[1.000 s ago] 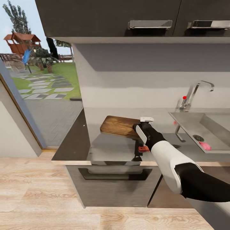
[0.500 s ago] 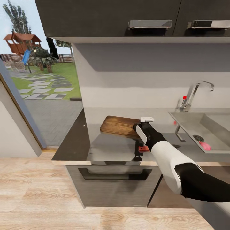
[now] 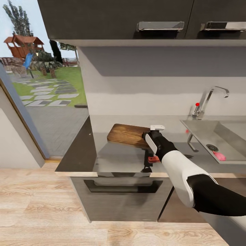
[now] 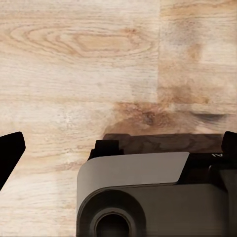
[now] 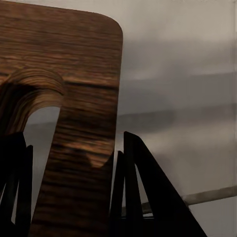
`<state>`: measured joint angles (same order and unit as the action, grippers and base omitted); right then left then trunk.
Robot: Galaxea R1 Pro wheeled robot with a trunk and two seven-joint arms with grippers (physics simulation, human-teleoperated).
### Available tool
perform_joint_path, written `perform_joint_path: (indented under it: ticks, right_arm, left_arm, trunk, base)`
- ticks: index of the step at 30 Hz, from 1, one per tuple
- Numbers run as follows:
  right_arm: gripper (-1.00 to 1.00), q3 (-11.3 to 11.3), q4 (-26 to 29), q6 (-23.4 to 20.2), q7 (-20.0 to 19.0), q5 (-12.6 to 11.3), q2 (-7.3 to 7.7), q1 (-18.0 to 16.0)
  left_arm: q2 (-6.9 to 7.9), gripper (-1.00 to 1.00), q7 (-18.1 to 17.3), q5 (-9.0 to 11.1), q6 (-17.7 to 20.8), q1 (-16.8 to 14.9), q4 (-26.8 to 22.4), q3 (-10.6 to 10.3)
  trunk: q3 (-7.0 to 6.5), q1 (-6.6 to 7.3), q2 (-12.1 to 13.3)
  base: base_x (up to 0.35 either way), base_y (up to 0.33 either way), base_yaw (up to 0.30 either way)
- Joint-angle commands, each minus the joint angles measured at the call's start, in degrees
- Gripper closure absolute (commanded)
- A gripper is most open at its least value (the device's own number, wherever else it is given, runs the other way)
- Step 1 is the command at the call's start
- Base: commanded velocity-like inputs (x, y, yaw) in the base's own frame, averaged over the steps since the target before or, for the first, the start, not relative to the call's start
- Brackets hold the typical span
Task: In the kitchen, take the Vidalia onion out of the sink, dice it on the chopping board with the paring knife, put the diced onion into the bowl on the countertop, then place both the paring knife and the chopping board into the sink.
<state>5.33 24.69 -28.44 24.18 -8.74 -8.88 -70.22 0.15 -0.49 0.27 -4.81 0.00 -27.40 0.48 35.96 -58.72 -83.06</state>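
Right gripper [image 5: 74, 197] is clamped on the chopping board [image 3: 128, 135] at its handle end, fingers [image 5: 143, 197] straddling the wood beside the slot. The board lies flat on the countertop [image 3: 116, 159]. A red handle, likely the paring knife [image 3: 153, 159], lies beneath the wrist. I'd keep the board level and carry it slowly right, over the rim, into the sink [image 3: 222, 136]. The left gripper is open and empty.
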Motion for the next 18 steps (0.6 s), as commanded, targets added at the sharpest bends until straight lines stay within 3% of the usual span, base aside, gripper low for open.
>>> perform_joint_path:
  ticks: [1, 18]
  right_arm:
    - [1.00, 0.4, -2.9, -0.7, 0.5, -0.6, 0.04, 0.0]
    - [1.00, 0.5, -0.5, -1.0, 0.6, -0.6, 0.00, 0.0]
  left_arm:
    - [0.01, -1.00, 0.0, 0.0, -0.1, 0.0, 0.1, 0.1]
    - [0.02, -1.00, 0.0, 0.0, -0.2, 0.0, 0.2, 0.1]
  trunk:
    - [0.06, 0.00, 0.0]
    - [-1.01, 0.00, 0.0]
  base:
    - [0.000, 0.000, 0.000]
    - [0.000, 0.000, 0.000]
